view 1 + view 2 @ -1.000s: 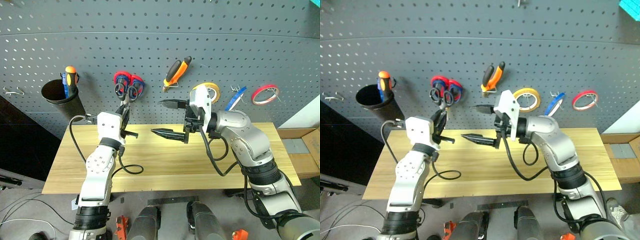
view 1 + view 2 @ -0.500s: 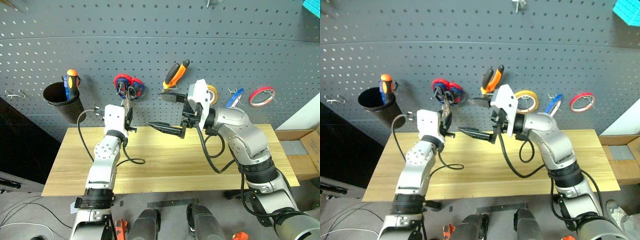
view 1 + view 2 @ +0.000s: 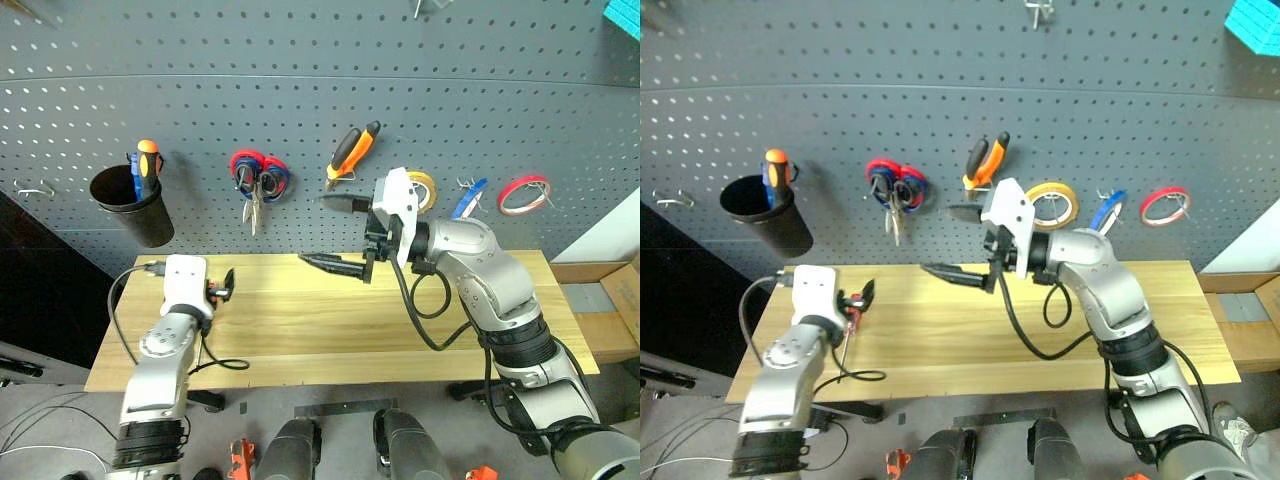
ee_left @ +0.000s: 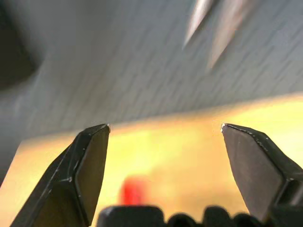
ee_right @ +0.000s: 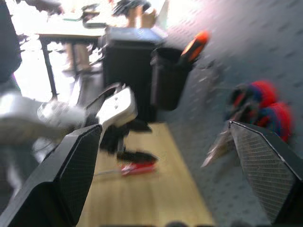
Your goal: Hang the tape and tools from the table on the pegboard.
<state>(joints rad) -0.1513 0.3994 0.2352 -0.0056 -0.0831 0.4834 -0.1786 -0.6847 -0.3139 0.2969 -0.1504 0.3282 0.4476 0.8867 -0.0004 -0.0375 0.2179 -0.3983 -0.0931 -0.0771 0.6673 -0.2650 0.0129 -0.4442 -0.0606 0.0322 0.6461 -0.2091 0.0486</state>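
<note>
Our left gripper (image 3: pixel 853 297), fingers apart, hovers over the red-handled screwdriver (image 5: pixel 137 168) on the table (image 3: pixel 400 330), likely to grasp it. Our right gripper (image 3: pixel 337 235), also spread and empty, waits above the table.

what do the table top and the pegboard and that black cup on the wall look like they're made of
Table: looks like light yellowish wood planks, matte, with long grain lines and seams. Pegboard: probably painted sheet metal or hardboard, dark grey, matte, with a regular grid of holes; which one is unclear. Black cup: looks like plastic or metal, smooth with a dull sheen.
</note>
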